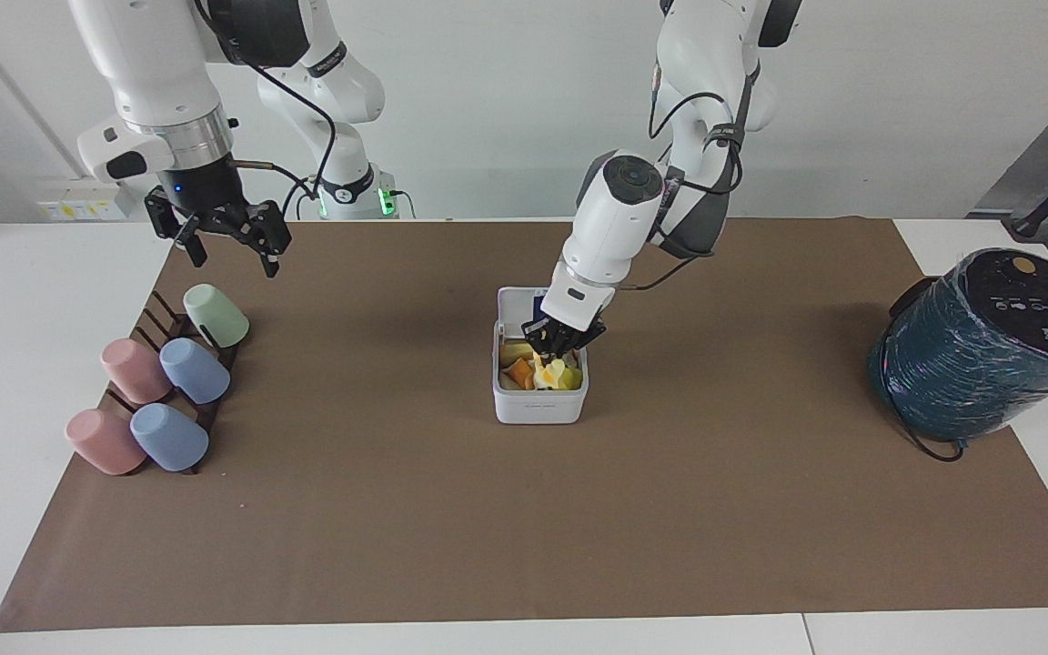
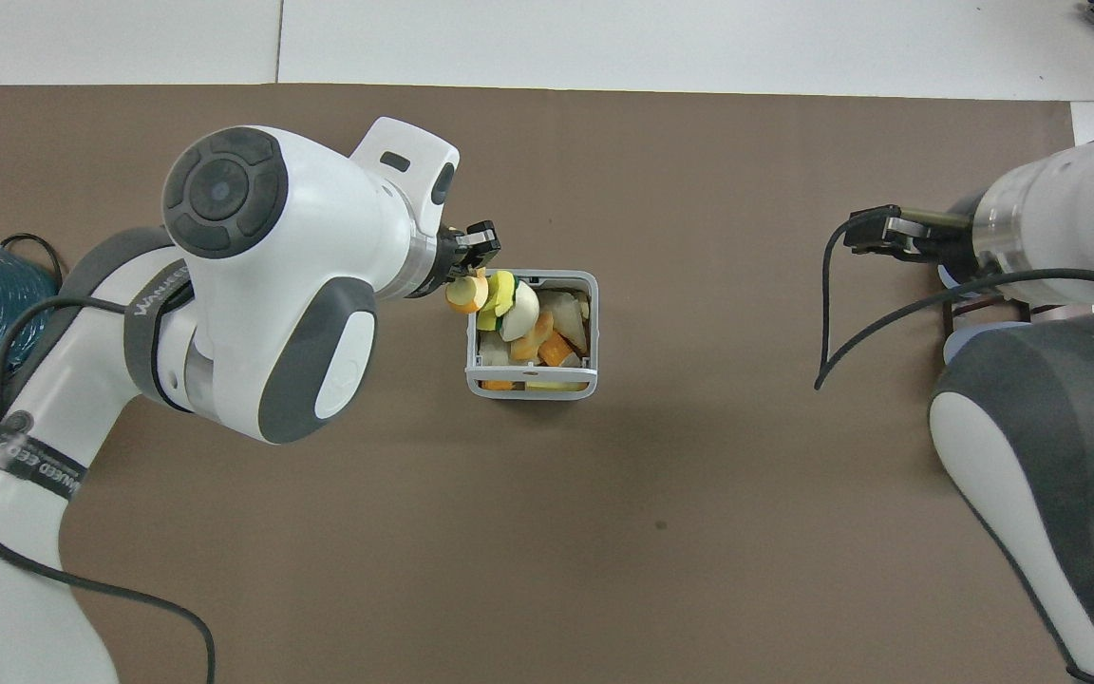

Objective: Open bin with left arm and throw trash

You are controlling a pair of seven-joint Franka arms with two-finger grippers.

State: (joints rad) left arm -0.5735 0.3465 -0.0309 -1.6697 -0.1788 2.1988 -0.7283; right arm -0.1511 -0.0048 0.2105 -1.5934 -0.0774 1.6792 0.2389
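now left pincer (image 1: pixel 560 350) holds trash (image 2: pixel 463 294) over bin (image 1: pixel 539 407).

hidden: bin lid (image 1: pixel 517 306) partly covered by left gripper (image 1: pixel 560 350) | unclear: how far the scrap (image 2: pixel 462 294) in that gripper sits inside bin (image 1: pixel 539 408) | cut off: right arm (image 2: pixel 1060 399) at overhead edge, its gripper still seen there

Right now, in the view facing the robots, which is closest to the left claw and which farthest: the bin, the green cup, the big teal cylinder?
From the left claw:
1. Bin, directly under it.
2. Teal cylinder, at the left arm's end.
3. Green cup, at the right arm's end.
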